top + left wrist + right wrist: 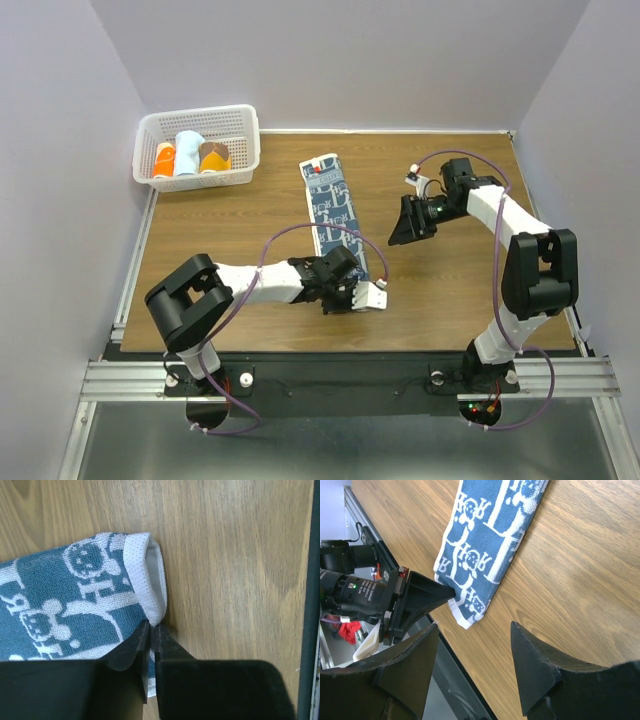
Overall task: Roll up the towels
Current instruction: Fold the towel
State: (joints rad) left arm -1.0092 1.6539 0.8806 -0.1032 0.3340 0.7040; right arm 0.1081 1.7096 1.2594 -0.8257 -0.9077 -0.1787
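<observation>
One navy-blue towel (pixel 335 205) with pale printed motifs lies flat and lengthwise in the middle of the table, running from the far side toward the near edge. My left gripper (pixel 352 290) is at its near end. In the left wrist view the towel's white hem (pixel 145 575) curls up, and the left gripper (pixel 152 627) is shut on the hem's middle. My right gripper (pixel 408 225) hovers open to the right of the towel, with nothing between its fingers. In the right wrist view the towel (pixel 485 545) lies beyond the open right gripper (pixel 474 625), with the left gripper (pixel 427 597) at its end.
A white basket (pixel 200 112) stands at the far left corner with three rolled cloths (pixel 187 152) inside. The table's near edge and its black rail (pixel 455 680) lie just past the towel's near end.
</observation>
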